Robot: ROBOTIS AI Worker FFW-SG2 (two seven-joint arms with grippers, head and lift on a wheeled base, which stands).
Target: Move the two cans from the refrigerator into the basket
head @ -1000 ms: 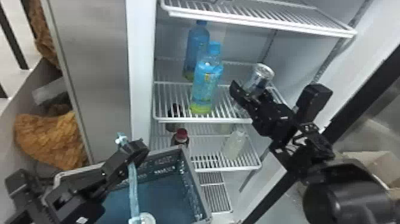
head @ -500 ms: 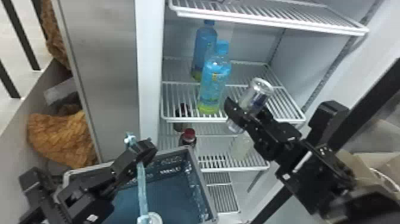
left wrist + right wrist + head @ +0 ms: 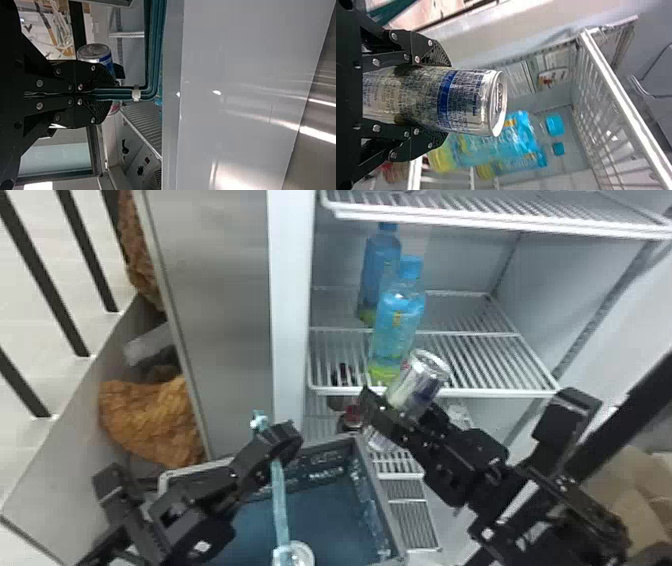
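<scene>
From where I stand, the right gripper (image 3: 399,405) has its fingers closed around one can (image 3: 419,382), tilted, in front of the wire shelf (image 3: 500,392) in the refrigerator (image 3: 290,290), near two blue bottles (image 3: 400,312) (image 3: 380,260). The left gripper (image 3: 275,440) pinches the teal handle (image 3: 280,500) of the basket (image 3: 382,500), which sits lower down, just outside the refrigerator, with the can well above its rim.
</scene>
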